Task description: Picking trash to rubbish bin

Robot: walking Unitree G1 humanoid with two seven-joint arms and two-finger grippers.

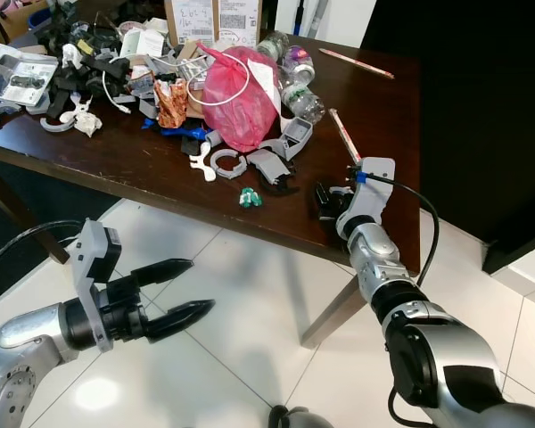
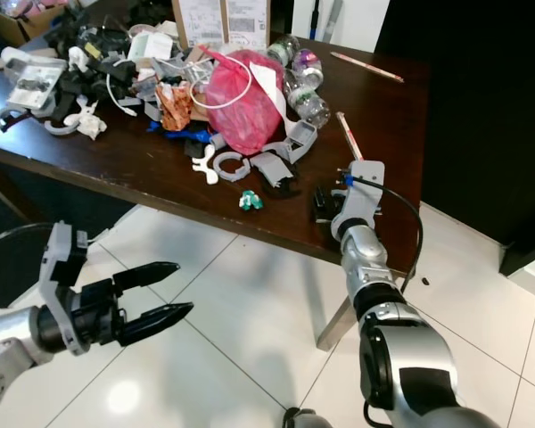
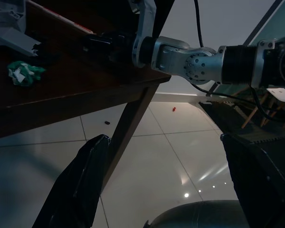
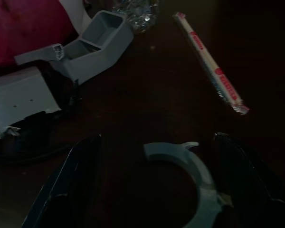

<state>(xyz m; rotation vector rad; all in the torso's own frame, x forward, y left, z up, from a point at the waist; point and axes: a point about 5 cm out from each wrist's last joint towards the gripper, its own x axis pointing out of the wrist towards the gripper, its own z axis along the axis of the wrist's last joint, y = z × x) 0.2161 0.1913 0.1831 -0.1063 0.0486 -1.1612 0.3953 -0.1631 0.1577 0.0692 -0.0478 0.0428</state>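
Note:
On the dark wooden table (image 1: 160,174) lies a heap of trash: a pink plastic bag (image 1: 241,94), clear plastic bottles (image 1: 299,85), grey plastic parts (image 1: 290,138), a small green crumpled wrapper (image 1: 250,198) and a red-and-white stick wrapper (image 1: 343,134). My right gripper (image 1: 326,198) rests low over the table near its front right edge. It is open, and a grey curved ring piece (image 4: 190,175) lies between its fingers (image 4: 71,185). My left gripper (image 1: 201,283) hangs open and empty above the floor, in front of the table and higher than its top.
A cardboard box (image 1: 212,20) stands at the back of the table, with more black and grey clutter (image 1: 71,76) on its left half. The table leg (image 1: 334,308) stands under the right arm. White tiled floor (image 1: 250,294) spreads in front.

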